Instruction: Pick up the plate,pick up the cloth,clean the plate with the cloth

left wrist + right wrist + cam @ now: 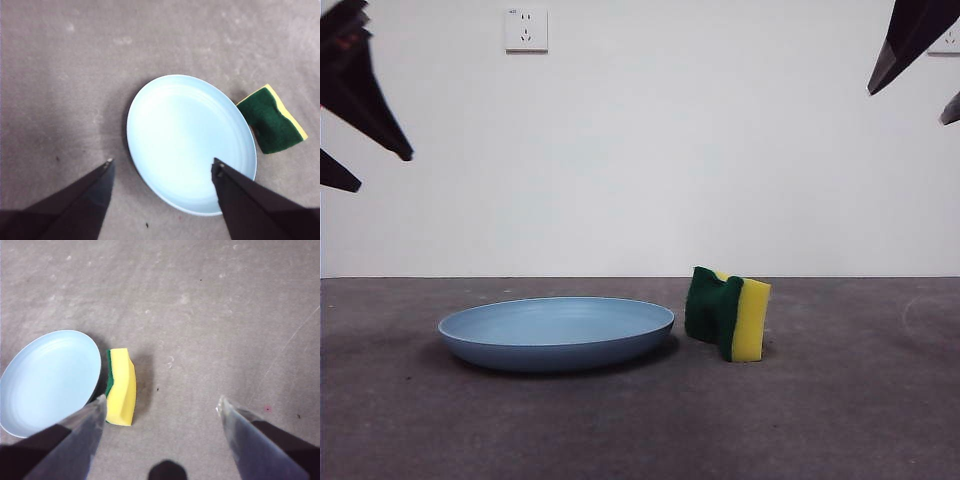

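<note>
A plain white wall (pixel 650 150) fills the back of the front view, smooth and evenly lit. A white power socket (pixel 526 30) is mounted high on it toward the left, and the edge of a second socket (pixel 950 40) shows at the upper right corner. The wall meets the counter (pixel 840 420) along a straight, level line. The counter surface is a dull grey-brown, matte and slightly mottled, with small pale specks, faint scuffs and thin light scratches visible in the wrist views. The light is soft and diffuse, casting only faint shadows.
</note>
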Controlling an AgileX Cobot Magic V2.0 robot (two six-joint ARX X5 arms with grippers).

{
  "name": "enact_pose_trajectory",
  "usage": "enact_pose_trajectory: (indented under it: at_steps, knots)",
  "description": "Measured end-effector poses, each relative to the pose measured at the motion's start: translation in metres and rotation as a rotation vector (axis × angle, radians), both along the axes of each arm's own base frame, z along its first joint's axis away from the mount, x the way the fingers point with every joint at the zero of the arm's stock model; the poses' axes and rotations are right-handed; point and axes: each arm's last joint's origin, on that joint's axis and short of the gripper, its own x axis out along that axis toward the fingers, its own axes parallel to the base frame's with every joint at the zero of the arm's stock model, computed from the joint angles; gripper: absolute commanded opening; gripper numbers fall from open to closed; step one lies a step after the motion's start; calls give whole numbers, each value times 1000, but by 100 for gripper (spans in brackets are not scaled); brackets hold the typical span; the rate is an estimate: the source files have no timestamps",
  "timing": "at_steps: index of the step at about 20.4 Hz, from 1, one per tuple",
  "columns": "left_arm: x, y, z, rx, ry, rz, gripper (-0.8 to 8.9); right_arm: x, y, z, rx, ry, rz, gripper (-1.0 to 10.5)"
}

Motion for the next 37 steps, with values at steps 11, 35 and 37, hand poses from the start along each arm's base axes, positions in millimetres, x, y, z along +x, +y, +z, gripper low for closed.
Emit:
enact_pose_trajectory:
  at_steps: [11, 35, 37]
  knots:
    - [83, -39, -48, 114, 234, -46, 328, 0, 0, 0, 0, 0, 0, 382]
    - [85, -49, -18, 205, 43, -33, -6, 24, 47, -31, 66, 195, 290, 378]
    - [74, -43, 19, 273, -47, 26, -6, 36, 66, -36, 60, 221, 347, 378]
